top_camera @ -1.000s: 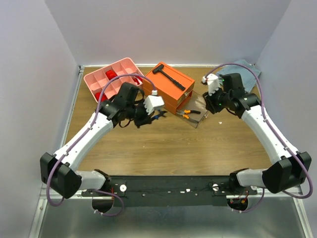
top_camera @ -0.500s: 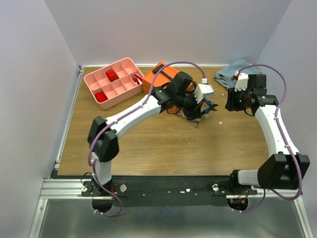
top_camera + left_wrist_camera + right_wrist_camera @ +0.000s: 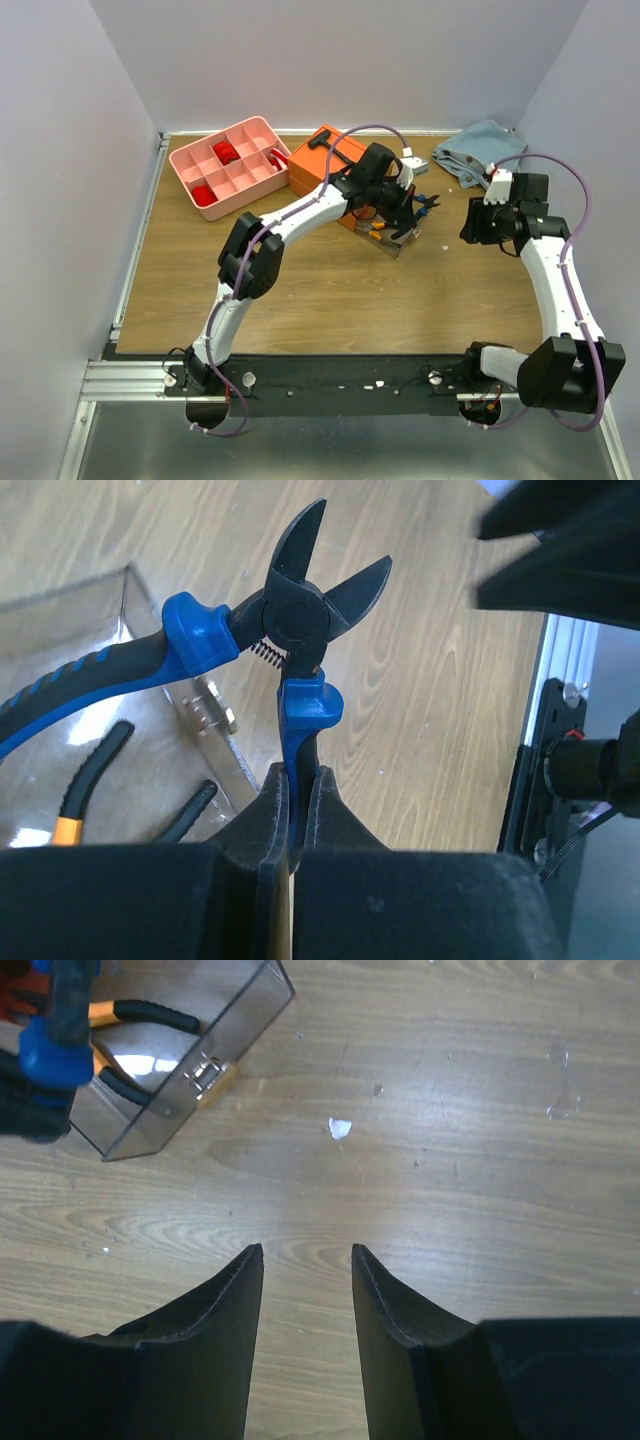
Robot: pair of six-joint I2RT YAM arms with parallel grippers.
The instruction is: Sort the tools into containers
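Note:
My left gripper (image 3: pixel 293 780) is shut on one handle of the blue-handled pliers (image 3: pixel 300 630), whose open cutting jaws point away from the camera. It holds them over the right edge of the clear drawer (image 3: pixel 90 670), pulled out of the orange box (image 3: pixel 320 168). In the top view the left gripper (image 3: pixel 412 205) reaches far across the table. Orange-handled pliers (image 3: pixel 140 1015) lie inside the drawer. A black hammer (image 3: pixel 326 143) rests on the orange box. My right gripper (image 3: pixel 305 1252) stands open and empty over bare wood, right of the drawer (image 3: pixel 190 1070). The pink tray (image 3: pixel 250 135) sits at the back left.
A blue-grey cloth (image 3: pixel 478 150) lies crumpled at the back right corner. Red items (image 3: pixel 226 151) fill some pink tray compartments. A small white scrap (image 3: pixel 340 1128) lies on the wood near the drawer. My left arm spans the table's middle, and grey walls close in three sides.
My left arm swung right from in front of the orange box to above the clear drawer, carrying the blue pliers. My right arm drew back rightward and its jaws widened a little.

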